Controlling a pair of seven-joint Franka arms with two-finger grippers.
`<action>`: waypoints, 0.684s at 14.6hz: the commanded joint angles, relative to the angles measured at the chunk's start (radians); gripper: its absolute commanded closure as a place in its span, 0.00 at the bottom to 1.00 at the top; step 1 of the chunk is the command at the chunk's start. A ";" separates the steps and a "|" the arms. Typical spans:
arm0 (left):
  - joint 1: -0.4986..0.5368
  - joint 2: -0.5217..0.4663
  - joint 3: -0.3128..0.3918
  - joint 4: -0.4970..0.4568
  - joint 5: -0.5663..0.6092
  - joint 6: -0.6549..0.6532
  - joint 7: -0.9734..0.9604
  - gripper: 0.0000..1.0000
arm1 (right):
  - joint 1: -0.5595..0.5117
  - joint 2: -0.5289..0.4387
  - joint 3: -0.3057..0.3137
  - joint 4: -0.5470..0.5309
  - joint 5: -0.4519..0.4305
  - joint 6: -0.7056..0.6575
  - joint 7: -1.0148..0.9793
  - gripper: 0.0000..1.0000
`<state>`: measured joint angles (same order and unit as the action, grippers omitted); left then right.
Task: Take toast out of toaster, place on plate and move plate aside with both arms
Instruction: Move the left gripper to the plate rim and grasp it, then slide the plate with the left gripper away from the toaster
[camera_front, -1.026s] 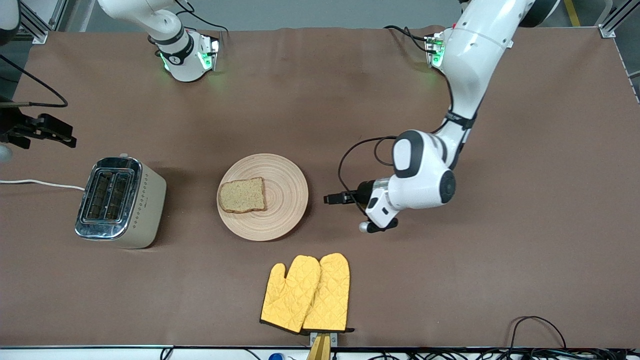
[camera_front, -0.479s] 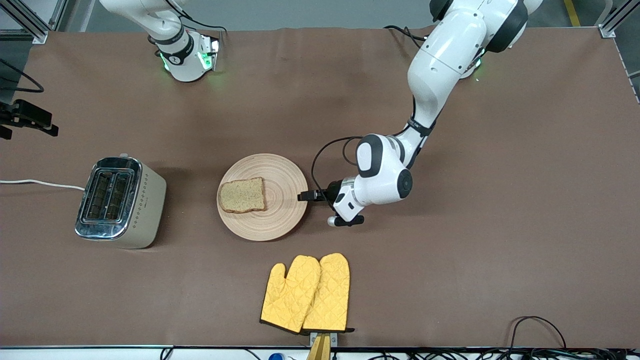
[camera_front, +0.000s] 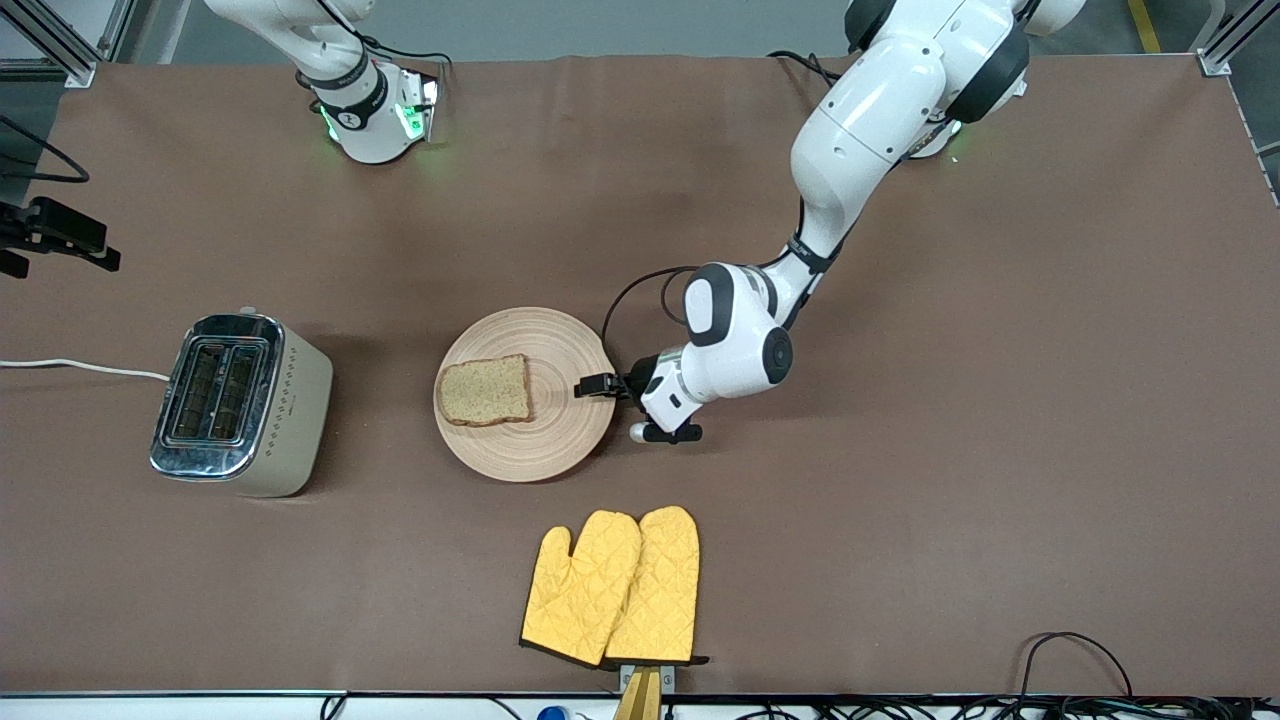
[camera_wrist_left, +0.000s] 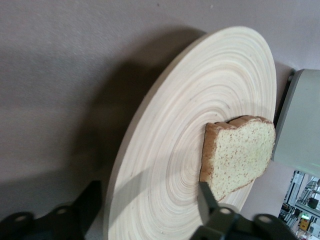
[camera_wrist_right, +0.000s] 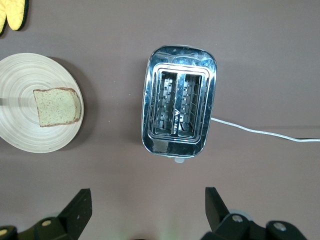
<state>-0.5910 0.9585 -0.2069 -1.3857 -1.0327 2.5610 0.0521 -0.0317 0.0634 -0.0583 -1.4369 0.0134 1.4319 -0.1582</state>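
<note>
The toast (camera_front: 485, 390) lies flat on the round wooden plate (camera_front: 562, 352), on the half toward the toaster. My left gripper (camera_front: 592, 388) is low at the plate's rim on the left arm's end, open. In the left wrist view the left gripper (camera_wrist_left: 147, 195) straddles the plate (camera_wrist_left: 200, 100): one of its fingers (camera_wrist_left: 206, 199) is over the ringed top near the toast (camera_wrist_left: 240, 155), the other is below the rim. My right gripper (camera_front: 95, 258) hangs high over the right arm's end of the table, open and with nothing in it (camera_wrist_right: 147, 197).
A steel-topped toaster (camera_front: 240, 400) stands toward the right arm's end, its slots showing no bread (camera_wrist_right: 180, 107) and a white cord (camera_front: 80, 368) trailing off the table. Yellow oven mitts (camera_front: 615, 585) lie nearer the front camera than the plate.
The left arm has swung toward the plate; its gripper went from clear of the rim to straddling it, fingers narrowing a little. The right gripper drifted slightly toward the table's end.
</note>
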 joint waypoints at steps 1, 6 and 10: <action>-0.007 0.023 -0.003 0.030 -0.018 0.018 0.080 0.53 | -0.020 -0.033 0.031 -0.033 0.000 0.002 0.016 0.00; -0.001 0.028 -0.003 0.025 -0.032 0.024 0.136 1.00 | -0.019 -0.033 0.046 -0.030 0.002 0.002 0.016 0.00; 0.043 -0.015 -0.005 0.019 -0.029 0.009 0.169 1.00 | -0.025 -0.033 0.064 -0.028 0.000 0.002 0.016 0.00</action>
<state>-0.5827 0.9709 -0.2077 -1.3671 -1.0505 2.5704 0.1957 -0.0324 0.0618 -0.0261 -1.4369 0.0134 1.4319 -0.1573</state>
